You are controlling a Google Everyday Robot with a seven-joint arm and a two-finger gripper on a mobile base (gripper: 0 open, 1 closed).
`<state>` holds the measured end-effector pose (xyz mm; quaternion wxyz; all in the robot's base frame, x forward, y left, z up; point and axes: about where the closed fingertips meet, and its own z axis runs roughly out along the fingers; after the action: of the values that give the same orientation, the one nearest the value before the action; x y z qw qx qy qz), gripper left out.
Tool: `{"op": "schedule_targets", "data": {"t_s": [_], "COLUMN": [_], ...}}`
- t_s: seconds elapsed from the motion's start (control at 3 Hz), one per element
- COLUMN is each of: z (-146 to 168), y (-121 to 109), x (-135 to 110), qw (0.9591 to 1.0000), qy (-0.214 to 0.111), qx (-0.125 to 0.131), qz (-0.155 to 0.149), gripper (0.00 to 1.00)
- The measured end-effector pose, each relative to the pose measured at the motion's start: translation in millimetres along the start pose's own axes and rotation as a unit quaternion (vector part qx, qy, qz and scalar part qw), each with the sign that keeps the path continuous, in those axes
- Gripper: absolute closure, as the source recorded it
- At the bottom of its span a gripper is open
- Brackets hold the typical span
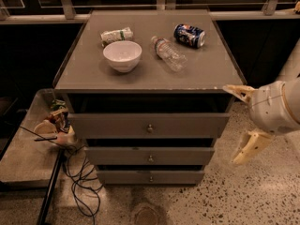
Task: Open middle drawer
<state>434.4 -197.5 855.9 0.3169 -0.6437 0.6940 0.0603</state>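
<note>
Middle drawer (117,156) sits between the top drawer (108,124) and the bottom drawer (122,177). Your gripper (243,121) hangs open, well right of it. Line up square on the knob (150,158), then pull straight.

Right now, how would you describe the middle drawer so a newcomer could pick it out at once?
Find the grey cabinet with the bowl on top; the open gripper hangs beside its front corner. Three drawer fronts step down its face. The middle drawer, with one small centre knob, is the second: narrower than the top drawer, wider than the bottom drawer.
</note>
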Motion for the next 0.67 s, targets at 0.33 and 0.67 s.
{"op": "schedule_targets", "data": {"t_s": [0.33,0.67], "z": [42.0,42.0], "y": [17.5,17.5], "x": [29.7,29.7], "qw": [0.9997,0.9997], "qy": [0.018,0.018], "qx": [-0.014,-0.014], "qz": [0.003,0.003], "gripper": [0.00,0.00]}}
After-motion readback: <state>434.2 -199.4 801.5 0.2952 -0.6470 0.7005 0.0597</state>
